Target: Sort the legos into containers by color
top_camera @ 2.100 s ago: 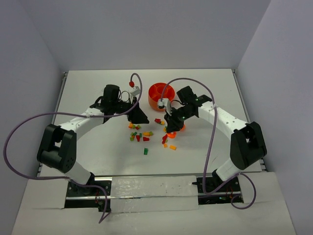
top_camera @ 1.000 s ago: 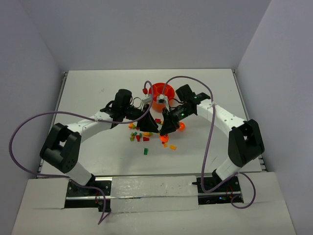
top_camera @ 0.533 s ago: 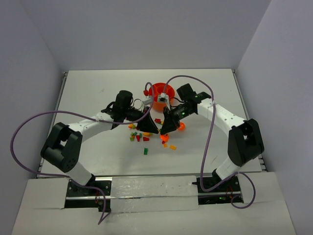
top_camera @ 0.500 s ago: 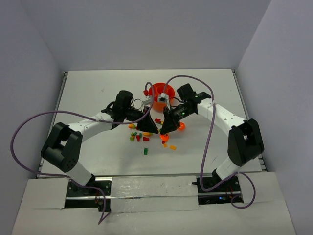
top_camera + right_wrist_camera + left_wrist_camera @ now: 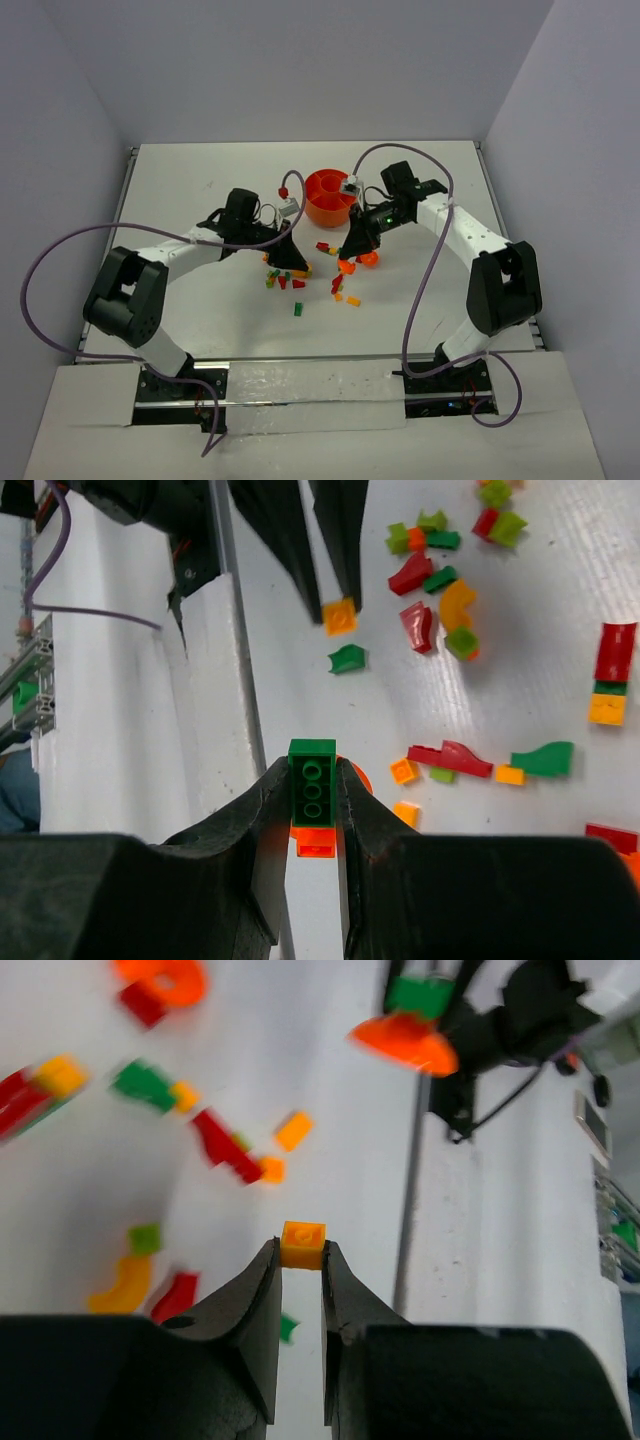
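My left gripper [image 5: 301, 1251] is shut on a small orange brick [image 5: 303, 1244] and holds it just above the scattered legos [image 5: 285, 278]. From above, the left gripper [image 5: 294, 264] hangs over the pile's left part. My right gripper [image 5: 314, 770] is shut on a green brick [image 5: 312, 780], and an orange piece [image 5: 317, 842] shows right under that brick. It hovers at the pile's right side [image 5: 352, 254]. The orange bowl [image 5: 322, 212] with its containers stands behind both grippers, with no lego seen in it from here.
Loose red, green, orange and yellow legos [image 5: 440, 605] lie between the two arms. A single green one [image 5: 298, 309] and an orange one [image 5: 352, 300] lie nearer the front. Cables arc over both arms. The table's side rails run at left and right.
My left gripper has closed on the orange brick and pulled back to the left. My right arm has swung right, still holding the green brick. The bowl is now uncovered.
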Motion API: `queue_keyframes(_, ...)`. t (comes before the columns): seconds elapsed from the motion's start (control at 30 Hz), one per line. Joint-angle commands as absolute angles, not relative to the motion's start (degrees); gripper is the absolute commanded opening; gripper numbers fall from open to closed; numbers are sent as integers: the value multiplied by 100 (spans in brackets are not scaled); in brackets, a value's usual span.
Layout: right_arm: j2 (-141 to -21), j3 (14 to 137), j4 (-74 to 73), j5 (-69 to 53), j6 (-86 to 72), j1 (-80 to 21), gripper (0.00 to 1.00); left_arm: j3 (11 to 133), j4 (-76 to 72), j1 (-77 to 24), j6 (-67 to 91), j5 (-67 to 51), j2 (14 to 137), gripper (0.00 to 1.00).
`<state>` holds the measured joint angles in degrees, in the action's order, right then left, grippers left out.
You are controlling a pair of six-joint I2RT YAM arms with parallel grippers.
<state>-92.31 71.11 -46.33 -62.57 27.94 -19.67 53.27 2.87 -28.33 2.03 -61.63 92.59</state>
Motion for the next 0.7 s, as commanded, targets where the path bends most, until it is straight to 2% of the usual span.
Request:
queue_keyframes(0.0,-9193,7392,-4743,-6328,2809,-1875,0,5394,1129,-2328,-543,-5412,9316,0)
queue_keyframes(0.2,-9176,7242,-4463,-6293,2547,-1872,0,5420,1761,-1468,-1315,-4355,9288,0)
queue_keyframes(0.57,-9176,7059,-4010,-6180,2094,-1959,0,4913,1773,-1398,-1719,-3036,9104,4)
queue_keyframes(0.67,-9167,7014,-3824,-6130,1899,-1978,0,4878,1898,-1389,-1819,-2936,9159,11)
